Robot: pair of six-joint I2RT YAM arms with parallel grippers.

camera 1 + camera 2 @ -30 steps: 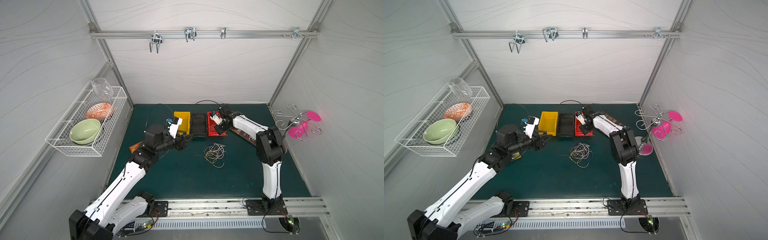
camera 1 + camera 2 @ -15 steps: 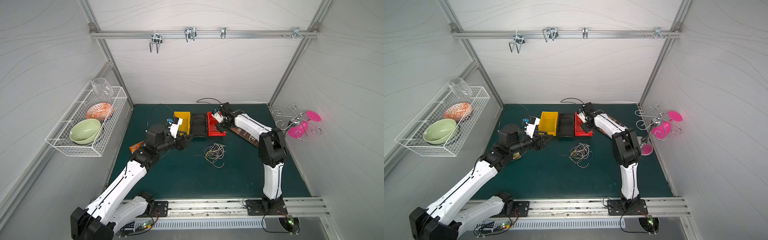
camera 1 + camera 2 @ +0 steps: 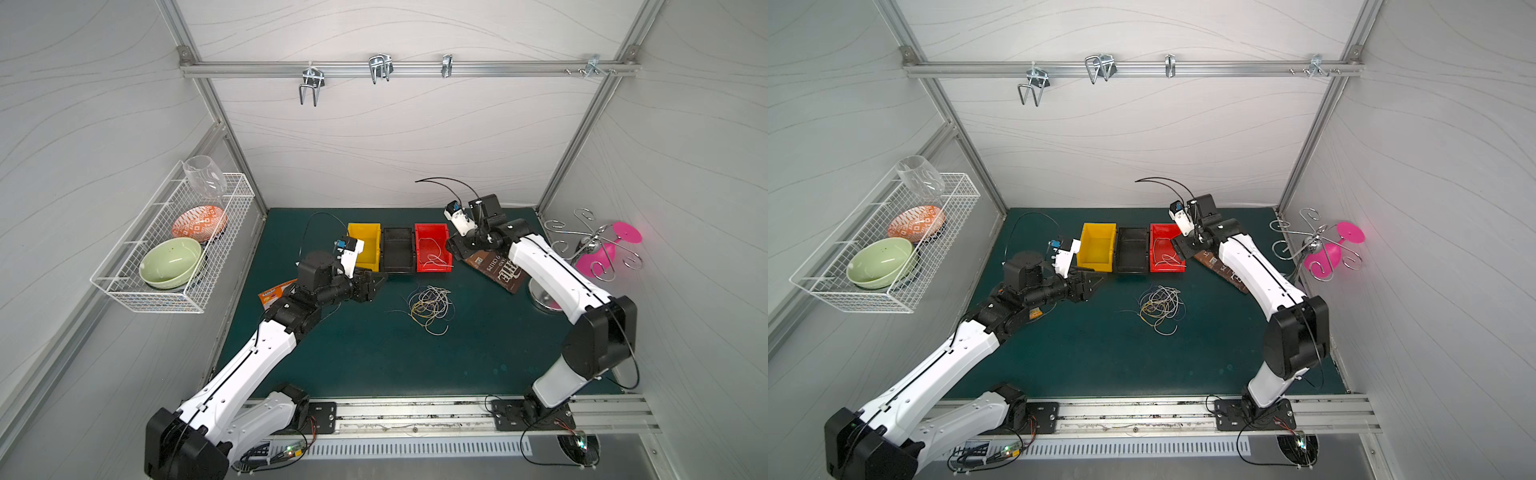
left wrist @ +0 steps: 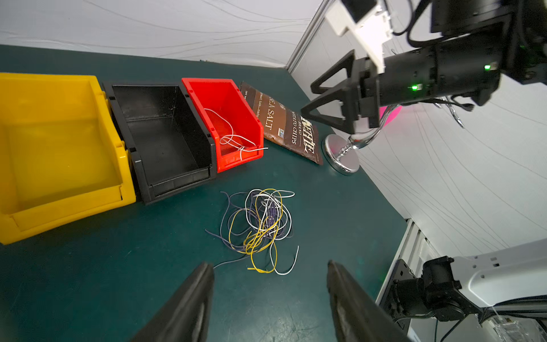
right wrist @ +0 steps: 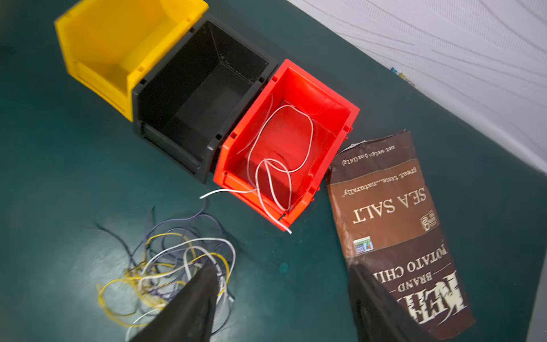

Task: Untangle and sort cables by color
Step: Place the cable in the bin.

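Inside white walls (image 3: 395, 137), cables (image 3: 430, 307) tangle on green mat (image 3: 374, 357).

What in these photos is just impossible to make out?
Orange packet: in both top views mostly under the left arm; print unreadable.
Cable tangle: blurred in the right wrist view, partly behind a finger; strand count unclear.
Chip bag: in both top views the right arm covers part.
Yellow bin: left wrist view, cut by the edge.

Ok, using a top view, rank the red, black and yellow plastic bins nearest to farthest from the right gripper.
1. The red plastic bin, beside the right gripper, white cable inside.
2. The black plastic bin, middle of the row.
3. The yellow plastic bin, far end.
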